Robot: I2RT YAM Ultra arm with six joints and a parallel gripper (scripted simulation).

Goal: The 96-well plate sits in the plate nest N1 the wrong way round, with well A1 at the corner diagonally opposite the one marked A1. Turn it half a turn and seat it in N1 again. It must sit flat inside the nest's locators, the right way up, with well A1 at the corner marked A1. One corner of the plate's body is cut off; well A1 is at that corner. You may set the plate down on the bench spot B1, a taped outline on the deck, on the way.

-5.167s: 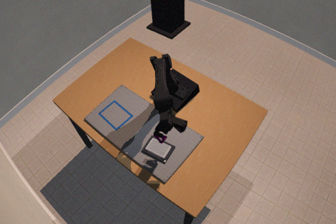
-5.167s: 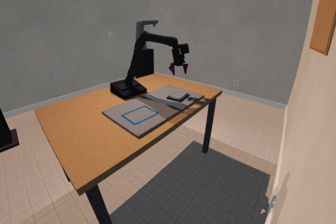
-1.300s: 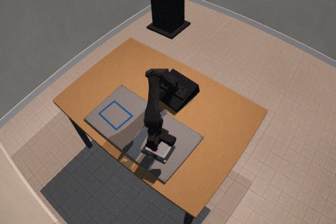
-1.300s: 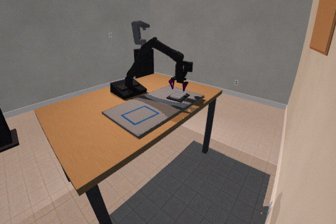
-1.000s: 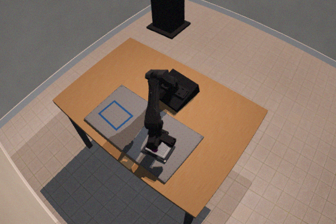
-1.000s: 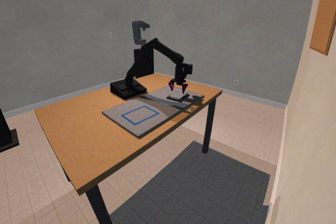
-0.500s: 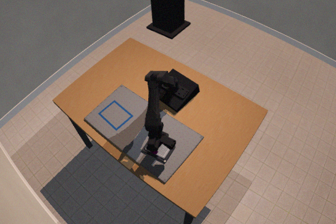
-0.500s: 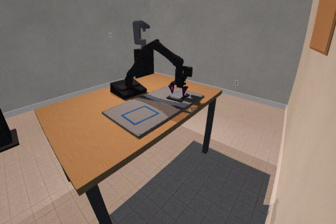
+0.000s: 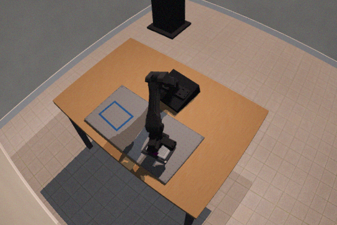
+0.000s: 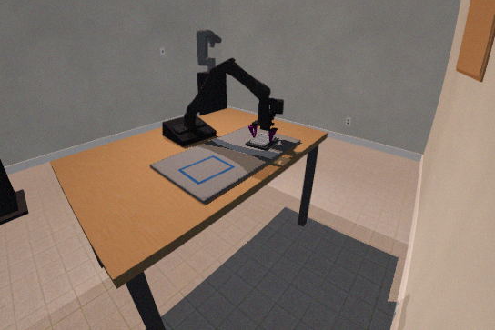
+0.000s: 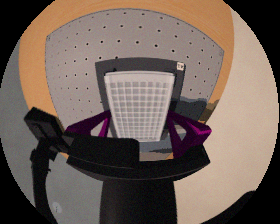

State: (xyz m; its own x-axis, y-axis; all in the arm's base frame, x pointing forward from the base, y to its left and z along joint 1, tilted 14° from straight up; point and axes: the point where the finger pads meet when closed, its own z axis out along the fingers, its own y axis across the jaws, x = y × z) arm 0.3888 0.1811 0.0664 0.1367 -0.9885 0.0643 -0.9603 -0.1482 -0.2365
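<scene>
End effector with purple fingers grips the near end of the white 96-well plate, whose long axis runs straight away from it. Plate, a matte gridded rectangle, is tipped up, far end raised, out of the dark nest N1 on the grey perforated deck; beyond, orange desk

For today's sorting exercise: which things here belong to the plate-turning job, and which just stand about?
Belongs to the job:
96-well plate
plate nest
blue taped outline
claw, holding the plate

Just standing about:
black pedestal
wall board
</scene>
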